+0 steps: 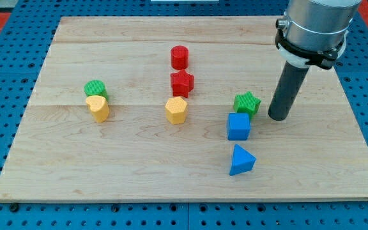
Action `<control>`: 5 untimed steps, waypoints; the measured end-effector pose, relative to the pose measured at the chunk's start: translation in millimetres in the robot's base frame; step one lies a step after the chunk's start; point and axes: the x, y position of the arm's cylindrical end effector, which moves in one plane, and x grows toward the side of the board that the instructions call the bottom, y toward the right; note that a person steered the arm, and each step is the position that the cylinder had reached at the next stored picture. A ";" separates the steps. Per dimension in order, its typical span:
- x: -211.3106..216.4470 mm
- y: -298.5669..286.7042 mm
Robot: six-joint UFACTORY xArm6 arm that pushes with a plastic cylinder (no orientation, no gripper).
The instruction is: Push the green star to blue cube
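Observation:
The green star (246, 103) lies on the wooden board right of centre. The blue cube (238, 126) sits just below it, touching or almost touching its lower edge. My tip (277, 117) rests on the board just to the right of the green star, a small gap away, and up and right of the blue cube.
A blue triangular block (241, 160) lies below the cube. A red cylinder (179, 57), a red star-like block (182, 83) and a yellow hexagonal block (176, 110) stand in a column at centre. A green cylinder (96, 89) and a yellow block (98, 108) sit at left.

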 end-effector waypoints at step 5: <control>12.7 16.9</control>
